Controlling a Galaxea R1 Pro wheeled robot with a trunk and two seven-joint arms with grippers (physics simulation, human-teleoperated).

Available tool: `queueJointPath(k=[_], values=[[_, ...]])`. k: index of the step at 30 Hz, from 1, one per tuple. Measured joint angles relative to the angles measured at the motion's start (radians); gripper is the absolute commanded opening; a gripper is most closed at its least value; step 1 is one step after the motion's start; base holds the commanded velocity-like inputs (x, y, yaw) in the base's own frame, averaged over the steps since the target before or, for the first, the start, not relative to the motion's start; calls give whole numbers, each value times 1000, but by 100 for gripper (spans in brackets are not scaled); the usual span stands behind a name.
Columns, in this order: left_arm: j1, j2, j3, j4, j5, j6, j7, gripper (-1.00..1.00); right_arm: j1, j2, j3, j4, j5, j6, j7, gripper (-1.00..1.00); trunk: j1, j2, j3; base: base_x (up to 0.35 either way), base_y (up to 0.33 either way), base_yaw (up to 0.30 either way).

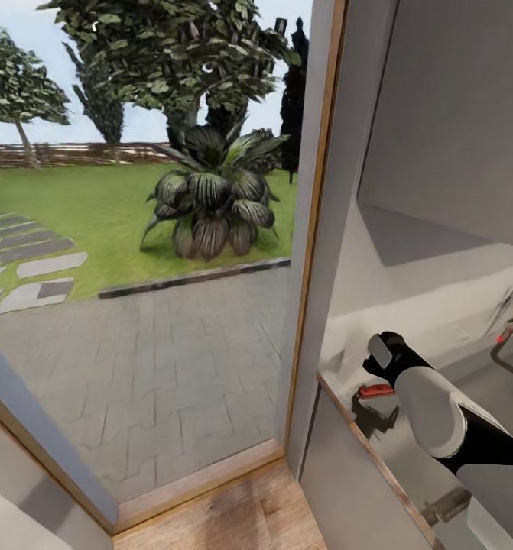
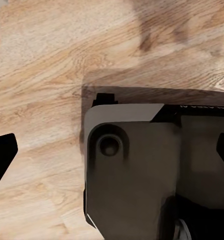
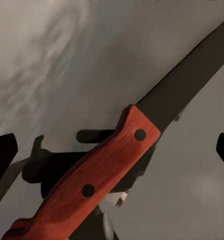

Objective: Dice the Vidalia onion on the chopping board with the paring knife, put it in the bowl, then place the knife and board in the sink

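The paring knife (image 3: pixel 92 180), with a red riveted handle and a dark blade, lies flat on the grey countertop (image 3: pixel 52 60). My right gripper (image 3: pixel 112 150) hangs open just above it, one dark fingertip (image 3: pixel 3 155) far out on each side of the handle, touching nothing. In the head view the knife's red handle (image 1: pixel 375 390) peeks out below my right wrist (image 1: pixel 386 357), near the countertop's (image 1: pixel 470 378) left end. The sink's tap with its red knob (image 1: pixel 507 340) is cut off by the right edge. My left gripper (image 2: pixel 112 155) is open and empty over the wooden floor. The onion, chopping board and bowl are out of view.
A tall glass pane (image 1: pixel 134 267) with a wooden frame looks onto a garden at the left. A grey wall edge (image 1: pixel 317 229) separates it from the counter. Wooden floor (image 1: pixel 233 519) lies below, and my own base (image 2: pixel 142 170) is under the left gripper.
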Motion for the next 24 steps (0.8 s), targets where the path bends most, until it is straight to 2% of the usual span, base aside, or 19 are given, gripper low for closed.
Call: queueJointPath(k=[10, 24], values=[[0, 0, 0, 0, 0, 1, 0, 100, 0, 0, 0, 23, -1, -23, 1, 100, 0, 0, -10, 0, 0, 0], [0, -2, 0, 0, 0, 1, 0, 100, 0, 0, 0, 25, -1, -23, 1, 100, 0, 0, -10, -37, -10, 0]])
